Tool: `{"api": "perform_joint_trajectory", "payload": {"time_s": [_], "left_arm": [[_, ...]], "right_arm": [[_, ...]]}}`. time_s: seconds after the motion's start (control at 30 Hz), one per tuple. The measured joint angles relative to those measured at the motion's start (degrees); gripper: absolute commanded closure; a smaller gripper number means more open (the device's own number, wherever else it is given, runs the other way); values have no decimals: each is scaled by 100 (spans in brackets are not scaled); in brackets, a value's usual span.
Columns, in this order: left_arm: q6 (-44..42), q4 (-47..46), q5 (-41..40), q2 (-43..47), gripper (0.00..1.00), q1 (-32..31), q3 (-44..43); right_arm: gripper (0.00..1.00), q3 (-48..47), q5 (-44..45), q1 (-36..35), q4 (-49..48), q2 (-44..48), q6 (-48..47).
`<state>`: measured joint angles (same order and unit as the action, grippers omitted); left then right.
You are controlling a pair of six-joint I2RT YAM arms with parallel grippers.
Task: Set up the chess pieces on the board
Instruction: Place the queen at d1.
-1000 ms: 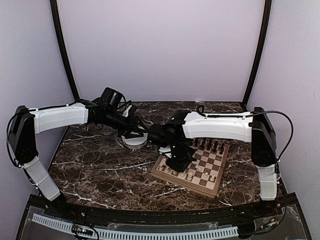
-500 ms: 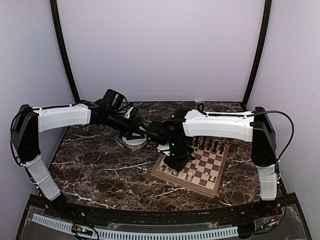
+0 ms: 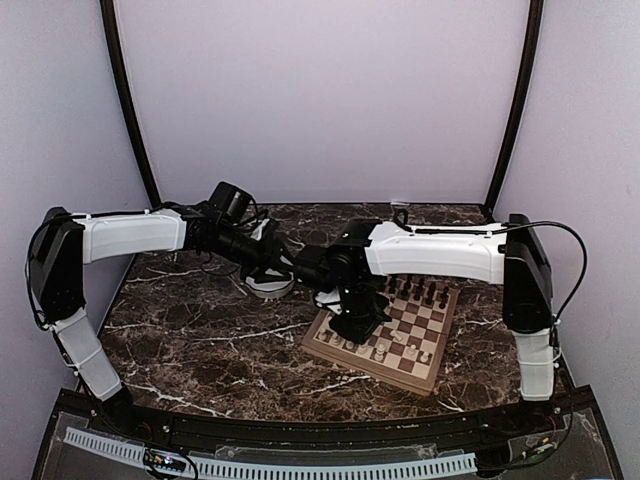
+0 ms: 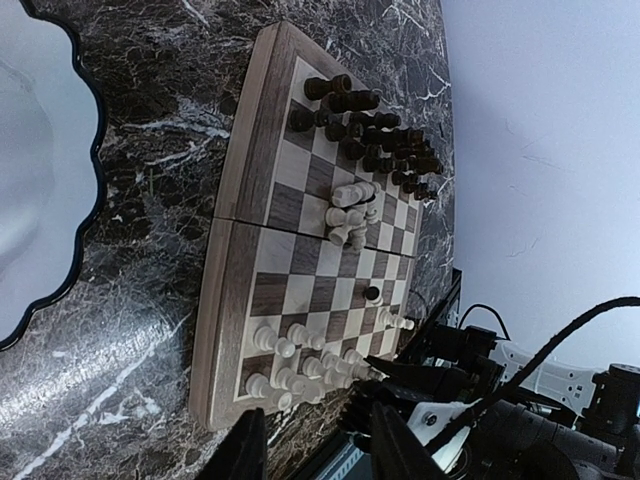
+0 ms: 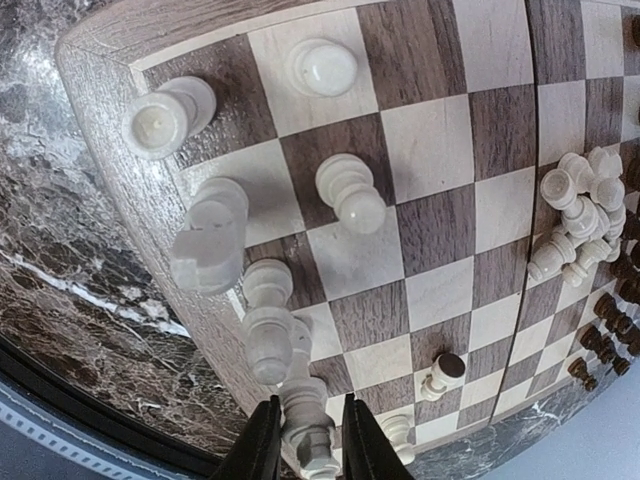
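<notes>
Cream chess piece (image 5: 312, 445) sits between the right gripper's (image 5: 303, 405) fingers; jaws released.

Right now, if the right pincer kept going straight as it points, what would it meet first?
Probably the pale chess piece standing between the right pincer's fingers, then the board beneath; depth is unclear.

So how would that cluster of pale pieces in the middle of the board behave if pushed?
The pale cluster would probably scatter rather than move as one, since its pieces sit loose and jumbled against each other. Being small turned wood with round profiles, toppled ones would likely roll across the smooth board. Each looks light and rigid, so a pinch should hold.
</notes>
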<state>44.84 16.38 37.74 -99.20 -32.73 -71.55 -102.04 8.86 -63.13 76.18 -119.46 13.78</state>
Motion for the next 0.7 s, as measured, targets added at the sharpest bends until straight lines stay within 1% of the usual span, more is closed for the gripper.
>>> {"api": "perform_joint_trajectory", "payload": {"time_s": [0.17,0.4,0.7], "left_arm": [[-2,0,22,-2,62,0,0],[-2,0,55,-2,62,0,-2],[-2,0,83,-55,62,0,-55]], "right_arm": [[90,4,-2,2,2,0,-17],[91,79,-20,2,-7,57,-20],[91,157,-26,2,13,105,-20]]}}
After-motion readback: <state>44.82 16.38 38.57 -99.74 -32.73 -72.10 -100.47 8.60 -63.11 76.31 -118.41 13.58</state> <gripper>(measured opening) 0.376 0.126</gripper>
